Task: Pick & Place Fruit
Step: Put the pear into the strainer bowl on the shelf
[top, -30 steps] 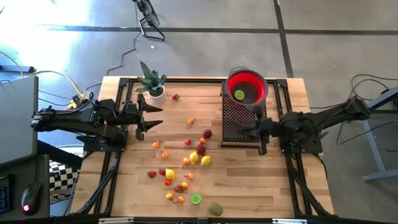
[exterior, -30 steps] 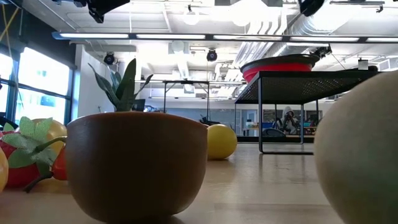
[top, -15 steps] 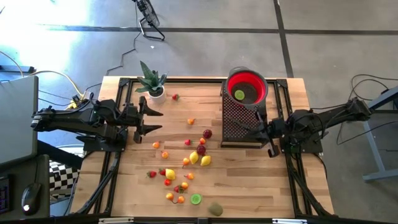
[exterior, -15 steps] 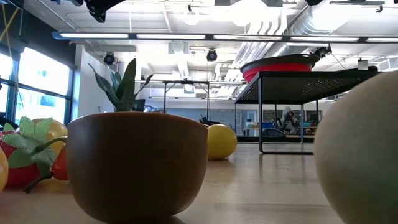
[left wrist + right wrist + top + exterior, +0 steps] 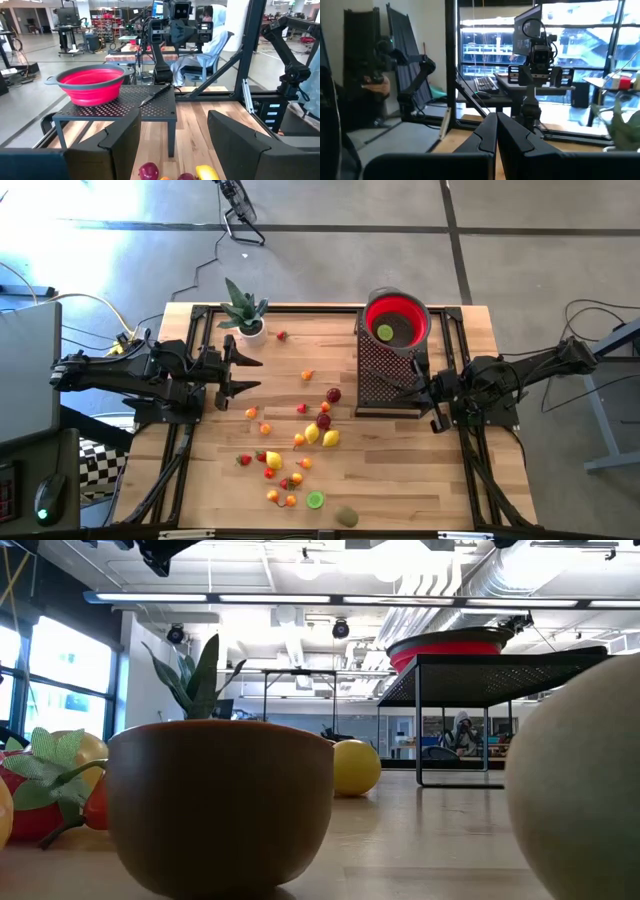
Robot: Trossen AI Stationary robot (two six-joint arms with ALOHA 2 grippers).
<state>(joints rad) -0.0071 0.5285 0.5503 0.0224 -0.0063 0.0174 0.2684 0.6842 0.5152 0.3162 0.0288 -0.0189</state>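
Note:
Several small toy fruits (image 5: 300, 435), red, orange, yellow and green, lie scattered on the middle and near part of the wooden table. One green fruit (image 5: 385, 332) sits inside the red bowl (image 5: 397, 320), which stands on a black mesh rack (image 5: 390, 375). My left gripper (image 5: 245, 375) hovers open at the table's left side, pointing toward the fruits; a few of them (image 5: 172, 172) show between its fingers in its wrist view (image 5: 175, 150). My right gripper (image 5: 395, 392) is shut and empty beside the rack's near right corner (image 5: 496, 135).
A green spiky potted plant (image 5: 243, 312) stands at the far left corner. A knife (image 5: 155, 95) lies on the rack beside the red bowl (image 5: 90, 85). In the low view, large close fruits (image 5: 220, 805) block much of the table. A person (image 5: 210, 35) sits beyond the table.
My right arm shifted a little in the first half second, its gripper moving slightly toward the table's right beside the rack, and has kept still since. The fruits and the bowl have not moved.

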